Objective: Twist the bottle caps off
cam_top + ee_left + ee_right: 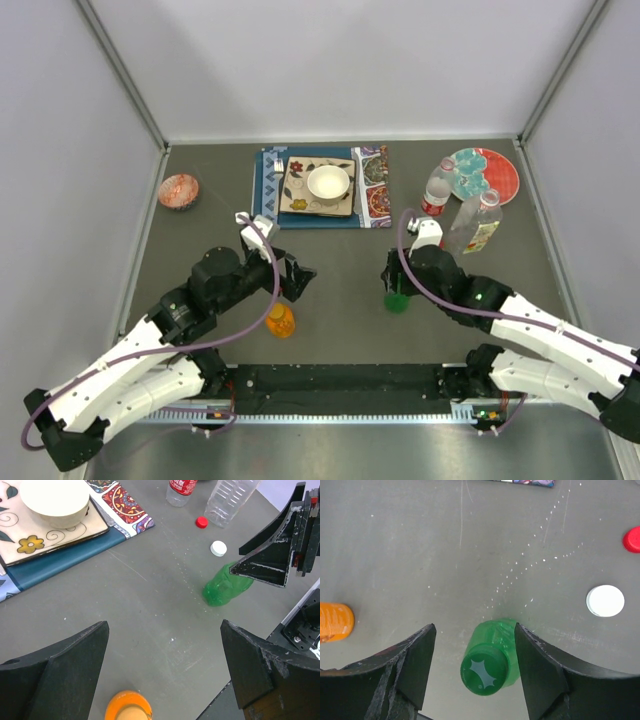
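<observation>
The right gripper (475, 630) is open, with one finger on each side of the green cap (484, 673). The cap is on top of the green bottle (502, 635), which stands on the table. I think the fingers are put like this so they can close on the cap and twist it off. The finger at 3 o'clock from the cap is just beside the bottle. The one at 9 o'clock is a little apart.

The left gripper (165, 625) is open wide too and holds nothing. The orange bottle (128, 707) is just below it, at 6 o'clock in its own view. The bottle's top looks closed, but I cannot be sure. My guess is that this arm waits near the bottle it will help with.

The red cap (201, 522) and the white cap (218, 548) lie flat on the table, so two caps look done. They are at about 12 o'clock from the green bottle in the left wrist view. They are near the red-label bottle (437, 188) and the big clear bottle (475, 225).

The top view shows both arms and all four bottles at once, but I cannot find the two loose caps there. Only the right wrist view shows the star shape on the green cap and the gaps beside it. Only the left wrist view shows the right fingers from the side, and the white bowl (55, 502) at 11 o'clock
</observation>
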Robot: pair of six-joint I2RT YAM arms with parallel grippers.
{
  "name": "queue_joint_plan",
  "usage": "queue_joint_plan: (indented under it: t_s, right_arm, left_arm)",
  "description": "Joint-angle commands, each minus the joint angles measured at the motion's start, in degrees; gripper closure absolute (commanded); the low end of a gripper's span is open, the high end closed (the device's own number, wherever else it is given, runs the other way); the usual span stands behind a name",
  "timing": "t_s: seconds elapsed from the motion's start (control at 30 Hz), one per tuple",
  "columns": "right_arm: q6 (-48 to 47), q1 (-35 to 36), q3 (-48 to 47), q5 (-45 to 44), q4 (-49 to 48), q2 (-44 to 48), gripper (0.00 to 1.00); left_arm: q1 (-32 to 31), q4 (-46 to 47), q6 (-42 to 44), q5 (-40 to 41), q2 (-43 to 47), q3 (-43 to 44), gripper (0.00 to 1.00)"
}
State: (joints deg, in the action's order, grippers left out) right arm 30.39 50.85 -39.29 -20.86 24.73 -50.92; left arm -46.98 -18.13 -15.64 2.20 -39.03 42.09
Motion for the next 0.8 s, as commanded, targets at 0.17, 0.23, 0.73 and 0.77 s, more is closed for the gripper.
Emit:
queue_joint_plan:
  t_s: [0.17,0.23,0.73,0.77]
  right_arm:
    - [1.4,0.7,1.4,-2.2,-0.5,1.4,0.37]
    - [1.8,0.7,1.8,-2.4,-0.1,1.7,0.42]
    - [-0.8,0.7,-15.0,7.5,1.5,-2.6,1.0]
    - [-0.5,0.7,-17.2,9.2,2.0,-4.2,1.0]
  left_arm:
    - [0.0,2.6,-1.0,-1.1,0.4,-1.0,0.01]
    - [0.0,2.6,-1.0,-1.1,0.4,-1.2,0.01]
    - [0.7,2.9,-1.8,5.7,0.2,2.9,0.01]
    - [1.5,2.6,-1.5,5.9,-0.3,3.7,0.01]
